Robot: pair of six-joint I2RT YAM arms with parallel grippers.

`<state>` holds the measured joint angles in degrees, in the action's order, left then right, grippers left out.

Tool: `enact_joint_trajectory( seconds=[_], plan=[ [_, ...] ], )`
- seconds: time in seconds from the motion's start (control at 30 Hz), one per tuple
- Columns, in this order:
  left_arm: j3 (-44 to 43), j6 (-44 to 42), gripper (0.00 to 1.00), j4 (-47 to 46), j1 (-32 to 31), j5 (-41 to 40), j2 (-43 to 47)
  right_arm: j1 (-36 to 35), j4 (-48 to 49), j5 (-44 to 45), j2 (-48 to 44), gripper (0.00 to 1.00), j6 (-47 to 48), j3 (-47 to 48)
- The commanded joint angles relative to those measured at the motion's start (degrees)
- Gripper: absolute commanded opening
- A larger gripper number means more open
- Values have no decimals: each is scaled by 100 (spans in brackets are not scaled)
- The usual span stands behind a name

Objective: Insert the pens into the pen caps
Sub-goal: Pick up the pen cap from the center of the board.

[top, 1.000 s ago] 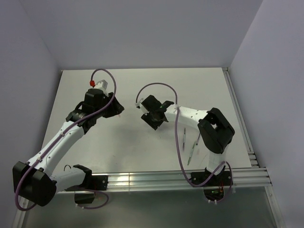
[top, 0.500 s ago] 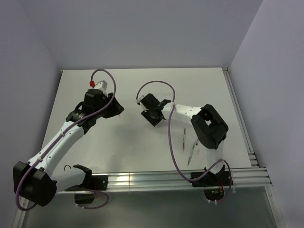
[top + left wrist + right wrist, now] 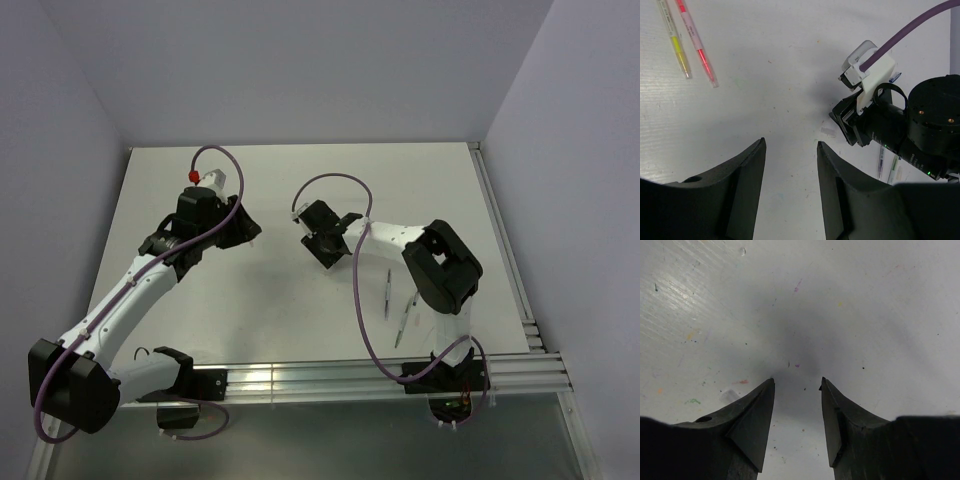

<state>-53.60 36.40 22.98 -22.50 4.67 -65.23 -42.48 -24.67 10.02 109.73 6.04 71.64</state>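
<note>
Pens counted: five. One yellow pen [image 3: 676, 45] and one pink pen [image 3: 696, 42] lie side by side. One grey pen [image 3: 880, 162], one green-clear pen [image 3: 895, 170] and one more pen lie at the near right of the table [image 3: 300, 320], beside my right arm.

Caps counted: one pale cap [image 3: 828, 132], just beside my right gripper [image 3: 797, 381].

Grippers: two, my left gripper [image 3: 790, 145] and the right one, with two fingers each.

Arms: two.

Purple cables [image 3: 357, 300]: two, one per arm.

I cannot tell whether my arms hide further pens or caps.
</note>
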Motion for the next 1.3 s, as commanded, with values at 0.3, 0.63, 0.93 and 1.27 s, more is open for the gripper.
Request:
enact_joint_trajectory(
  seconds=[0.3,0.63,0.93,1.27],
  plan=[
    [8,-98,51,-224,27,105,2,38,120,446,-417,49,-498,-203],
    [34,-98,50,-233,35,113,28,99,411,-885,-1384,49,-298,-326],
    [52,-98,51,-268,35,193,28,108,541,-1354,-1244,48,-130,-712],
    [61,-107,51,-259,44,210,19,108,559,-1609,-1068,49,-165,-756]
  ],
)
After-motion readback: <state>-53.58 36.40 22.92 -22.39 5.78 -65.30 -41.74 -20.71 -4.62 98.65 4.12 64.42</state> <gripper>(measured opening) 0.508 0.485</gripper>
